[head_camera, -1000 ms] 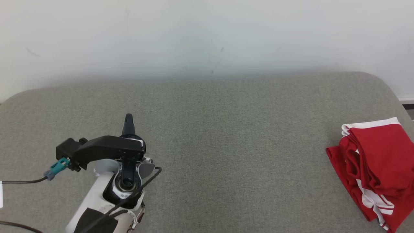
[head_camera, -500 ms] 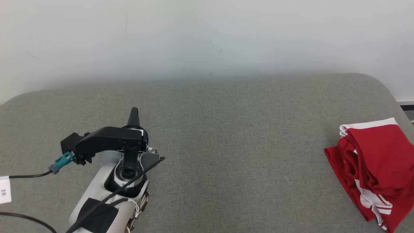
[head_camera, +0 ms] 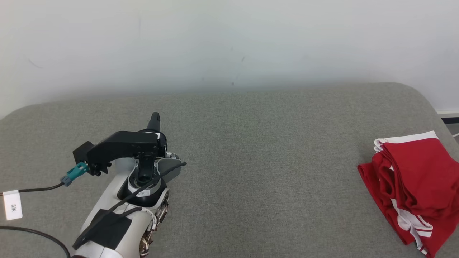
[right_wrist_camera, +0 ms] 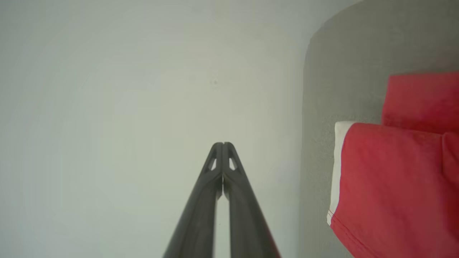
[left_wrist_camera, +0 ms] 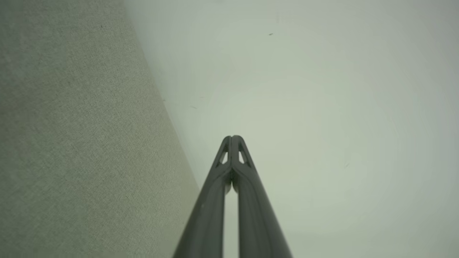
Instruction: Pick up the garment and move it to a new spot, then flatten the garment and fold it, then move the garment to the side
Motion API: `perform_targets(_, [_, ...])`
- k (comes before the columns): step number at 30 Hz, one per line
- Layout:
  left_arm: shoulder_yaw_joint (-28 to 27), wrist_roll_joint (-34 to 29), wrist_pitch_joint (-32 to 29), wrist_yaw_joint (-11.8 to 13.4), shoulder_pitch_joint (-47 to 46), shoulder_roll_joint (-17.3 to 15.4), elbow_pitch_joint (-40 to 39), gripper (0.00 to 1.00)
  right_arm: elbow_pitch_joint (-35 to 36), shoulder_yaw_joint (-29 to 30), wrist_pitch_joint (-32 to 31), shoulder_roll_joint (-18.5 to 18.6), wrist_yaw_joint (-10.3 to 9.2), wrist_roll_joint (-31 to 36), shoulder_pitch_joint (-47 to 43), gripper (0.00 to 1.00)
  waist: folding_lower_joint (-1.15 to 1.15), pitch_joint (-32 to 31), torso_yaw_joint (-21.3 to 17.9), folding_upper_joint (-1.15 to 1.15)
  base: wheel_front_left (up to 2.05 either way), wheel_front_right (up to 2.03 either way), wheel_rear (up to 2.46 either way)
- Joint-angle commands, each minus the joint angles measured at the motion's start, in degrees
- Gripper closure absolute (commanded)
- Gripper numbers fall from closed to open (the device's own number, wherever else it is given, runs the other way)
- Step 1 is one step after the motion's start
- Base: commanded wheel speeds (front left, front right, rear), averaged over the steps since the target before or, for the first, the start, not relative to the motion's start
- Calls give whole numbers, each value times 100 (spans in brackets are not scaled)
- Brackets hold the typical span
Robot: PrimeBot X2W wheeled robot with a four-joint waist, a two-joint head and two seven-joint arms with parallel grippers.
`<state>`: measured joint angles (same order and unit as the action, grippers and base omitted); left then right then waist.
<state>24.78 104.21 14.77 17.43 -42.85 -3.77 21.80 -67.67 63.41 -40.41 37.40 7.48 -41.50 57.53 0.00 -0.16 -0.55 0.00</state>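
The red garment (head_camera: 416, 179) runs off the head view's right and bottom edges. The left forearm (head_camera: 111, 199) leaves at the bottom edge, the cable (head_camera: 36, 189) at the left.

the garment (head_camera: 419, 179) is red with white trim. it lies folded into a loose, rumpled bundle of several layers on the grey surface (head_camera: 251, 161), at its right edge. a white band runs along its far end, and white stripes show between the layers at its near end.
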Motion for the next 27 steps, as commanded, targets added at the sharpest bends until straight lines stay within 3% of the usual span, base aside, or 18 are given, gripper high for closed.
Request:
perform_targets(1, [14, 123, 35, 10, -119, 12, 21, 100, -92, 88, -56, 101, 2, -80, 158, 100, 0, -4, -3, 0, 0, 0, 0])
perform_targets(15, [61, 723, 27, 23, -345, 99, 161, 100, -661, 605, -351, 301, 2, -283, 594, 100, 0, -50, -29, 0, 0, 0, 0])
perform_targets(27, [61, 719, 28, 23, -323, 101, 161, 100, -666, 638, -351, 294, 2, -221, 593, 100, 0, -52, -30, 0, 0, 0, 0])
